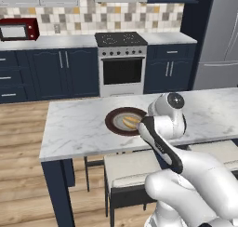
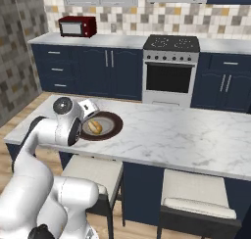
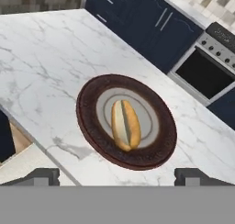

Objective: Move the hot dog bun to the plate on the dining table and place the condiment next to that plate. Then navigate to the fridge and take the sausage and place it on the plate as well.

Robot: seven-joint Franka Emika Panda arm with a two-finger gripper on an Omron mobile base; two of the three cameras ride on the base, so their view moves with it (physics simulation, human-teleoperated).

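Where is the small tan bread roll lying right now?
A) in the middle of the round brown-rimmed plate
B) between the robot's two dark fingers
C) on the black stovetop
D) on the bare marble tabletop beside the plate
A: the small tan bread roll lies in the light centre of the round brown-rimmed plate on the white marble table, while the open gripper holds nothing.

Bun (image 3: pixel 125 125) lies in the centre of the plate (image 3: pixel 90 124), mid-frame in the hand view. Plate rests on the table (image 1: pixel 79 128), near its front edge. Two stools (image 2: pixel 93 172) stand under that edge, lower frame. Oven (image 1: pixel 122 65) stands behind the table, top centre; microwave (image 1: pixel 17 29) upper left; fridge (image 1: pixel 218 44) upper right.
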